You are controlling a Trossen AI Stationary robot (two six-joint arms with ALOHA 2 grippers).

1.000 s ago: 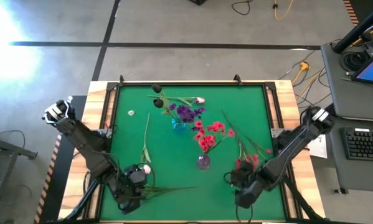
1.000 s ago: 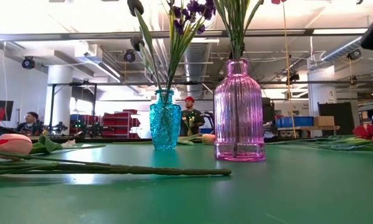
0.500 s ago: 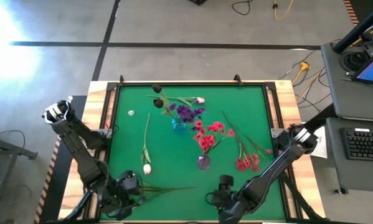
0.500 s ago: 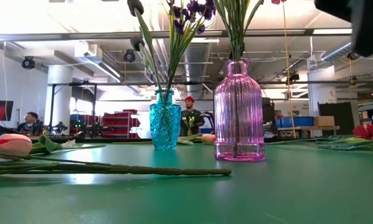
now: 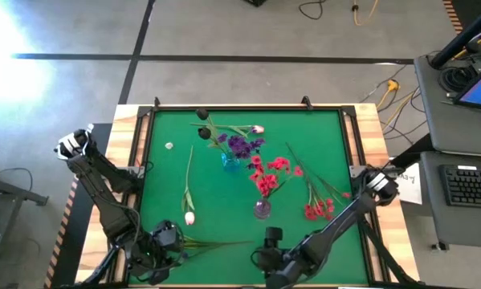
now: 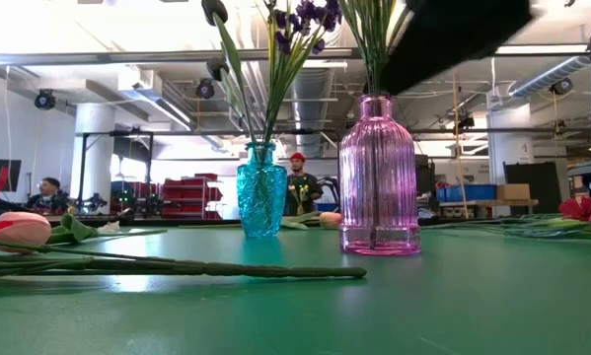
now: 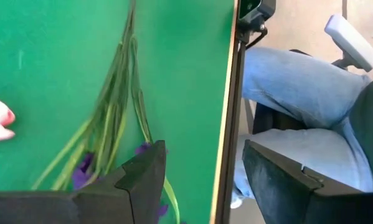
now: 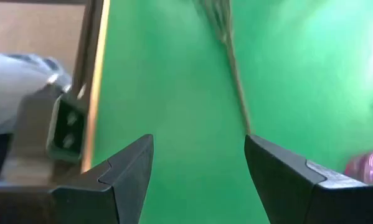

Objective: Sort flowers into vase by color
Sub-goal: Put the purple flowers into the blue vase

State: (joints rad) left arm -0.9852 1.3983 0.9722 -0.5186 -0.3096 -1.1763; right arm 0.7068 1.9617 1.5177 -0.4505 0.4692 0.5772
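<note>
1. Seen from straight above, the green bench (image 5: 164, 172) carries two vases: a blue vase (image 5: 230, 160) holding purple blossoms and dark buds, and a pink vase (image 5: 262, 209) holding red blossoms. The left tool (image 5: 161, 250) sits at the near left edge; the right tool (image 5: 270, 255) is at the near edge, just short of the pink vase.
2. Also from above, loose flowers remain: a white-pink tulip (image 5: 189, 215) just beyond the left tool, a green stem (image 5: 216, 243) between the two tools, red blossoms (image 5: 317, 210) off to the right tool's outer side, and another tulip (image 5: 254, 129) at the far edge. Sorting looks partly done, with several stems left.
3. At bench level, the pink vase (image 6: 379, 177) and blue vase (image 6: 261, 189) stand upright, a tulip (image 6: 14, 230) and long stems (image 6: 177, 266) lying in front.
4. Through the left wrist camera, the left tool (image 7: 202, 180) is open and empty, stems (image 7: 114, 106) ahead of it, a seated person's legs past the edge.
5. Through the right wrist camera, the right tool (image 8: 198, 171) is open and empty, a stem (image 8: 233, 68) ahead.
</note>
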